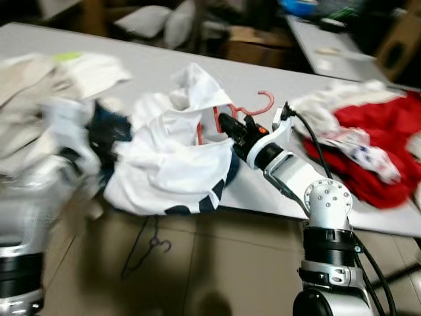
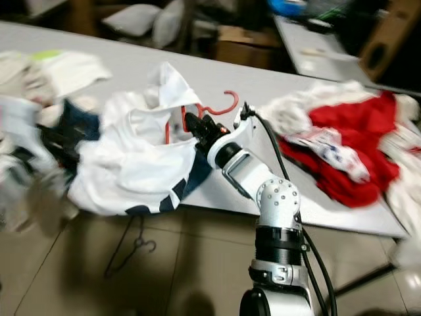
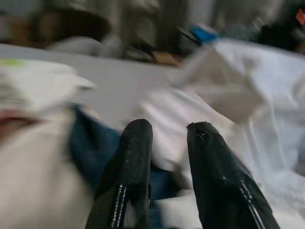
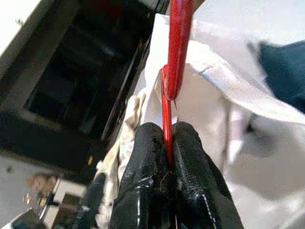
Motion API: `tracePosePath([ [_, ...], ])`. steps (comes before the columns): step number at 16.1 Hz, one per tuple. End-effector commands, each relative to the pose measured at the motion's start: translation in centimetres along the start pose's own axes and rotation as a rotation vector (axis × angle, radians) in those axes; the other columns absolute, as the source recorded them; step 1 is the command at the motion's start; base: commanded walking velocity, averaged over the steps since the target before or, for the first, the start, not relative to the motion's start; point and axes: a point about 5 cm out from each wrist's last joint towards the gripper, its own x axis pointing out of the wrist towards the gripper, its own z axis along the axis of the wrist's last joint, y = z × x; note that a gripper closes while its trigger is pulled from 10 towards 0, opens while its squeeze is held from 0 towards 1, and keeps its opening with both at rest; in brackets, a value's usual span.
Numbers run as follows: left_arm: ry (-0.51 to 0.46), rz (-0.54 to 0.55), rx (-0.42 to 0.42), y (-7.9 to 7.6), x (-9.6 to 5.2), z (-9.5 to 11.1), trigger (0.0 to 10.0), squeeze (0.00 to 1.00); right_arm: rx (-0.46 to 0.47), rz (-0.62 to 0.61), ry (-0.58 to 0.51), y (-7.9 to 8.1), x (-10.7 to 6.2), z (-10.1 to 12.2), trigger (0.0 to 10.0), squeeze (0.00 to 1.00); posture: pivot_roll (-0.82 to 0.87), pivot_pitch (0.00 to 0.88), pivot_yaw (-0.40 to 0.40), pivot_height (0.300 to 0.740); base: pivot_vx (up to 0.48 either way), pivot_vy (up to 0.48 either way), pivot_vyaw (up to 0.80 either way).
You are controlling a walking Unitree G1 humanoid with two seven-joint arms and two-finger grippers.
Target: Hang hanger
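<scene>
Pinching red hanger (image 4: 177, 52), right gripper (image 4: 167, 143) near table edge (image 1: 276, 212).

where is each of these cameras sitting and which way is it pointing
Left eye view: on the head, looking forward and down at the table of clothes; the right arm reaches in.
Right eye view: the other eye, same scene; right gripper at the red hanger in the white shirt.
Left wrist view: on the left wrist, along the left gripper, open over white and blue fabric.
Right wrist view: on the right wrist, along fingers shut on the hanger.
Shared: hanger and shirt.
</scene>
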Motion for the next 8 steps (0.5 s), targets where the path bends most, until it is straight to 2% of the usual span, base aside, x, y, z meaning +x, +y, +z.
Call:
tracePosePath([
  [1, -0.05, 0.0, -0.01, -0.2, -0.3, 0.8, 10.0, 1.0, -0.021, 0.066, -0.018, 2.1, 0.3, 0.7, 10.0, 0.0, 0.1, 0.0, -0.112, 0.74, 0.0, 0.0, 0.8],
  [4, -0.139, 0.088, 0.022, 0.3, -3.2, 2.5, 10.0, 1.0, -0.054, 0.207, -0.01, 5.5, -0.3, 1.8, 10.0, 0.0, 0.12, 0.0, -0.161, 0.74, 0.0, 0.0, 0.8],
  [6, -0.109, 0.081, 0.051, -0.3, -4.6, 2.3, 10.0, 0.97, -0.083, 0.265, 0.029, 6.7, -0.9, 1.7, 10.0, 0.0, 0.13, 0.0, -0.181, 0.74, 0.0, 0.0, 0.8],
  [7, -0.081, 0.085, 0.061, -0.6, -5.3, 1.9, 10.0, 1.0, -0.103, 0.28, 0.054, 7.0, -1.2, 1.5, 10.0, 0.0, 0.13, 0.0, -0.187, 0.74, 0.0, 0.0, 0.8],
  [8, -0.01, 0.078, 0.096, -1.7, -6.6, 1.0, 10.0, 1.0, -0.179, 0.295, 0.113, 7.2, -2.2, 1.1, 10.0, 0.0, 0.14, 0.0, -0.196, 0.74, 0.0, 0.0, 0.8],
])
